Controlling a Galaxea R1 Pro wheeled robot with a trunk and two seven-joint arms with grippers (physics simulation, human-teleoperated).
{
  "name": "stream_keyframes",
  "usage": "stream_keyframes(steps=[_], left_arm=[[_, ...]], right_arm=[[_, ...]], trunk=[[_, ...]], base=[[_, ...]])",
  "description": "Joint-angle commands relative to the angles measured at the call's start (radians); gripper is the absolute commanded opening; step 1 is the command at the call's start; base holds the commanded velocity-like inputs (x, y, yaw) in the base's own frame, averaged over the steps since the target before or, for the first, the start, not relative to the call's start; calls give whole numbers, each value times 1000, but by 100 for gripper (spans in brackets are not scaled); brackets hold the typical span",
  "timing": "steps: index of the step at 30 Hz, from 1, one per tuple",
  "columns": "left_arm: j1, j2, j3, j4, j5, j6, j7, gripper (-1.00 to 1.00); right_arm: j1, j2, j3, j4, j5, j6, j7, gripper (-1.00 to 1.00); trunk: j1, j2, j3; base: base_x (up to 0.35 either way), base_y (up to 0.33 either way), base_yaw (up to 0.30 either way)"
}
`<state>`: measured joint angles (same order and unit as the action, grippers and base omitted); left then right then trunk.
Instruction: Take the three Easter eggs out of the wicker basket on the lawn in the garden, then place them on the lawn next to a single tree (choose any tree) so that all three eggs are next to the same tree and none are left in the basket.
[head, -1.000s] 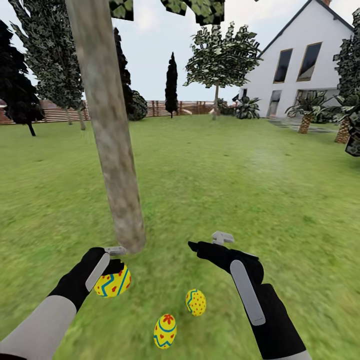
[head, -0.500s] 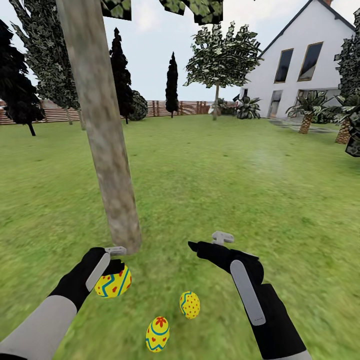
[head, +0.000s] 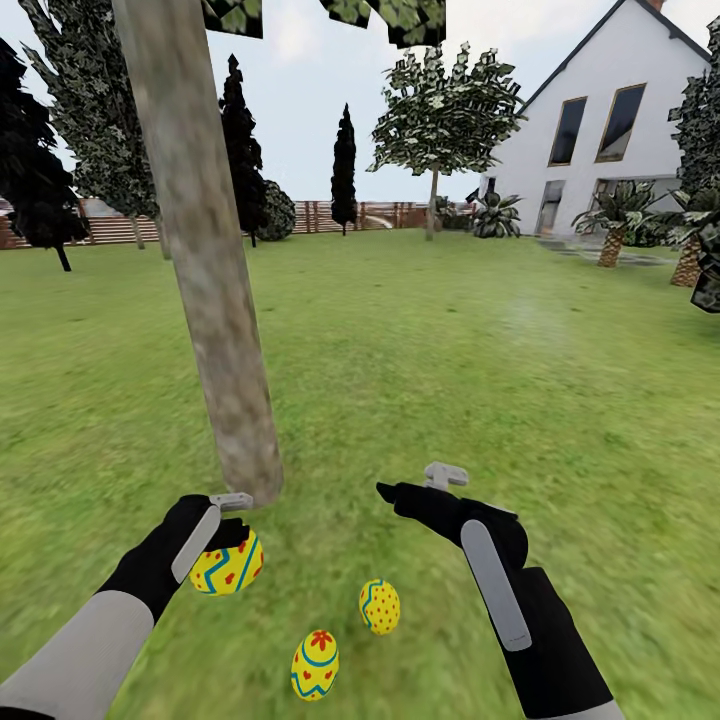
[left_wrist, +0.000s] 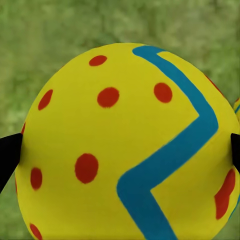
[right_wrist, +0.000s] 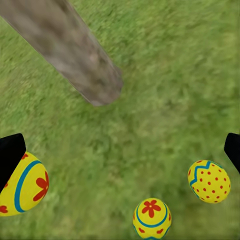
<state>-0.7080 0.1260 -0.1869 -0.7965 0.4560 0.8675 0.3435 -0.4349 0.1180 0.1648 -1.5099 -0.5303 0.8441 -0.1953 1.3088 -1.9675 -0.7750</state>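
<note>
Nearest on the lawn (head: 450, 350), flower-marked egg (head: 315, 665) stands tilted, narrow end up. Just beyond, dotted egg (head: 380, 606) upright. Left gripper (head: 228, 545) jaws clamp third egg (head: 228, 568), long axis tipped rightward, off to the left. Right gripper (head: 412, 484) jaws spread, empty. Tree (head: 215, 300) trunk base just behind held egg.
</note>
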Motion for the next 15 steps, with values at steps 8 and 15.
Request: stream_keyframes(steps=[8,15], left_arm=[[-1,1,-5,-1,10,-3,8,-100],[-1,1,-5,0,10,-7,8,-100]], right_arm=[[-1,1,1,-1,-11,3,-10,100],[0,1,2,-1,-11,3,-10,100]], trunk=[[4,-8,-4],[31,-57,-26]], base=[[0,0,0],[0,0,0]])
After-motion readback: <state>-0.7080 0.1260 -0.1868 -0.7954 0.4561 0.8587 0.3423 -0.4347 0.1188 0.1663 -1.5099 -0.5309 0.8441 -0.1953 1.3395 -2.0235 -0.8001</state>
